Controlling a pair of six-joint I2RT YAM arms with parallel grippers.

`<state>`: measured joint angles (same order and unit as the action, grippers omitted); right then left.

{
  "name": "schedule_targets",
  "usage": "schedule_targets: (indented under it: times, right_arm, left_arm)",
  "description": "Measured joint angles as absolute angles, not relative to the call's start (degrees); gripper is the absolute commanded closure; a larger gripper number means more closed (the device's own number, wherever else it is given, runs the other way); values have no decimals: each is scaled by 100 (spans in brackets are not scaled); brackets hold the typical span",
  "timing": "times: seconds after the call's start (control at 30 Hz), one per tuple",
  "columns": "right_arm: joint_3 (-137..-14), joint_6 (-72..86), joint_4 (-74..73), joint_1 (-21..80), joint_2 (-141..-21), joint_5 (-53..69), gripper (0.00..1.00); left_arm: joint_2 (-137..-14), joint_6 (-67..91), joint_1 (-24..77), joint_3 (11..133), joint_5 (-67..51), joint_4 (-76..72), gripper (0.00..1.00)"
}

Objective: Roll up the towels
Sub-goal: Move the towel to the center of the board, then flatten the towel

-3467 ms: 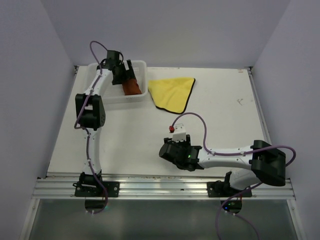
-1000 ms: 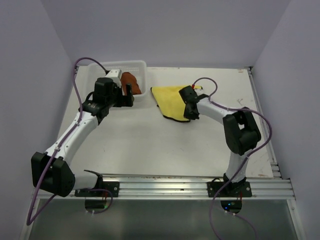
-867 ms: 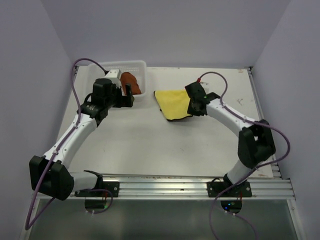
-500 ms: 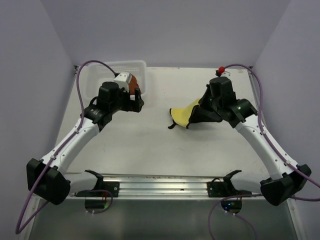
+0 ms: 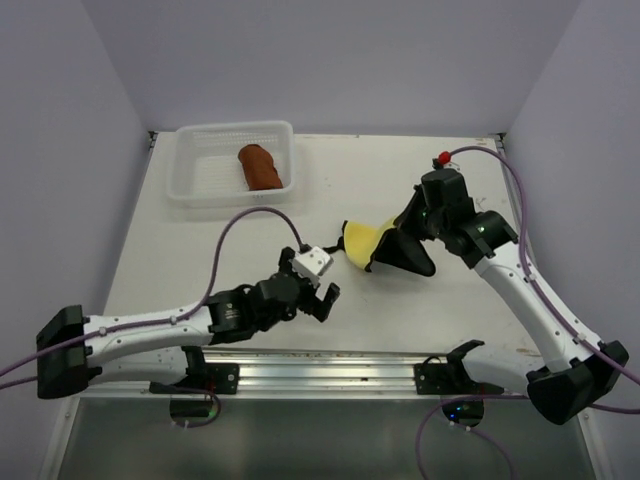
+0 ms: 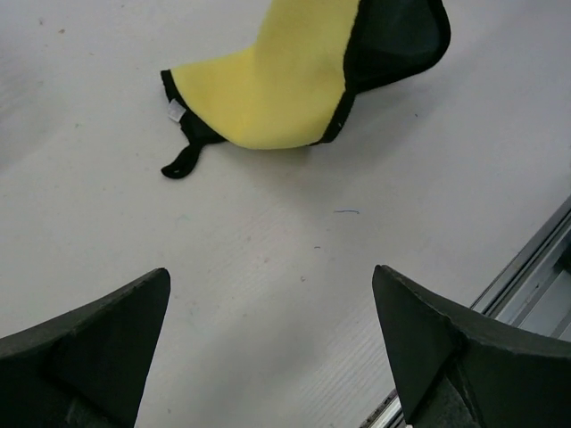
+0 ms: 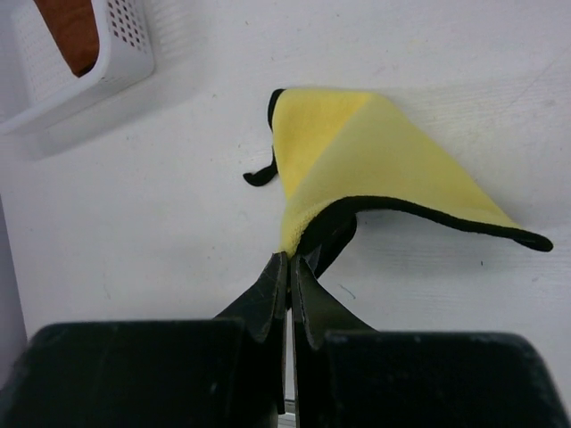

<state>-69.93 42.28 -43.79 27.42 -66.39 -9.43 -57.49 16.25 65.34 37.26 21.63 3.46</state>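
Note:
The yellow towel [image 5: 360, 240] with its dark hem is lifted at one corner off the middle of the table, its far tip still touching down. My right gripper [image 5: 398, 222] is shut on that corner; in the right wrist view the jaws [image 7: 290, 260] pinch the hem, with the towel [image 7: 357, 160] draping away from them. The rust-brown towel [image 5: 262, 167] lies rolled in the white basket [image 5: 235, 195]. My left gripper [image 5: 324, 296] hovers low over the near middle of the table, open and empty [image 6: 270, 272], with the yellow towel [image 6: 277, 80] ahead of it.
The basket [image 7: 116, 53] stands at the back left corner, the brown towel [image 7: 71, 22] inside it. A metal rail [image 5: 320, 375] runs along the near table edge, also showing in the left wrist view as the rail [image 6: 535, 276]. Purple walls close in both sides.
My left arm has swung away from the basket down to the near middle of the table, staying open. My right gripper has carried the yellow towel's corner upward.

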Motion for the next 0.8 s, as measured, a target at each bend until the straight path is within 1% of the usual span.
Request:
schedule_targets:
  times: [0.1, 0.2, 0.33, 0.47, 0.53, 0.57, 0.6, 0.63, 0.73, 0.77, 0.8]
  right_arm:
    - [-6982, 4313, -4372, 2742, -6495, -897, 100]
    - [-6982, 4355, -4375, 2742, -6392, -808, 100]
    - [-6982, 4355, -4381, 2742, -6344, -729, 100]
    - [-6967, 4357, -4449, 2742, -6195, -637, 100]
    - [-6906, 4362, -4493, 2742, -6016, -620, 100]
    - [-6884, 4368, -4547, 2742, -5920, -620, 100]
    - [-6862, 4372, -4591, 2742, -5833, -620, 100]
    - [-6845, 4372, -4644, 2742, -5732, -624, 100]
    - [-6842, 4370, -4753, 2742, -5564, -650, 100]
    - [-6842, 4370, -4810, 2742, -5507, -674, 100]
    - [-6842, 4368, -4862, 2742, -5472, -696, 100]
  left_arm:
    - [-6624, 1406, 7207, 3691, 2899, -478, 0]
    - [-7651, 1037, 7540, 3870, 3446, -1304, 0]
    - [-8602, 434, 7620, 4235, 3806, -2292, 0]
    - [-9325, -14, 7537, 4971, 4034, -2958, 0]
    - [-9542, -75, 7426, 5269, 4073, -3153, 3]
    - [-9684, -71, 7306, 5452, 4073, -3229, 12]
    - [-9780, -60, 7214, 5575, 4071, -3253, 16]
    - [-9898, -51, 7078, 5710, 4062, -3256, 28]
    - [-10141, 3, 6713, 5854, 4049, -3251, 46]
    - [-10160, 16, 6622, 5833, 4051, -3227, 57]
    - [-10160, 10, 6595, 5802, 4060, -3203, 62]
